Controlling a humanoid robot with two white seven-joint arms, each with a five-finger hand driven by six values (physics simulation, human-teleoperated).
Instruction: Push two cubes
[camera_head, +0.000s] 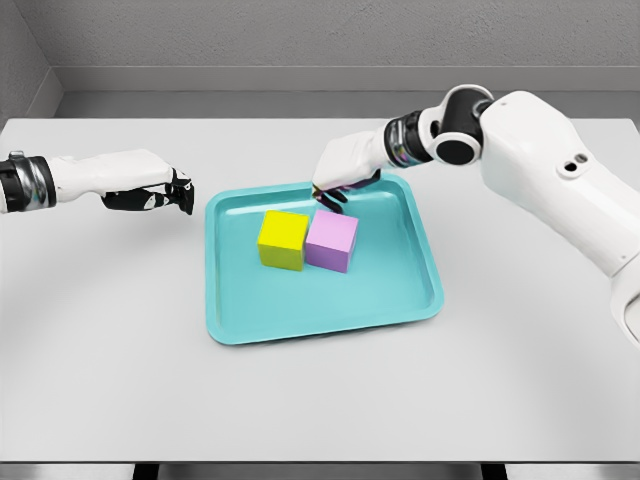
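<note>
A yellow cube (283, 240) and a purple cube (332, 241) sit side by side, touching, in the middle of a teal tray (395, 310). My right hand (335, 184) hovers over the tray's far rim, just behind the purple cube, fingers curled downward and holding nothing. My left hand (165, 189) hangs above the table left of the tray, fingers bent and relaxed, holding nothing.
The tray lies on a white table (110, 340) with a grey wall behind. My right forearm (545, 165) reaches in from the upper right over the table's far side.
</note>
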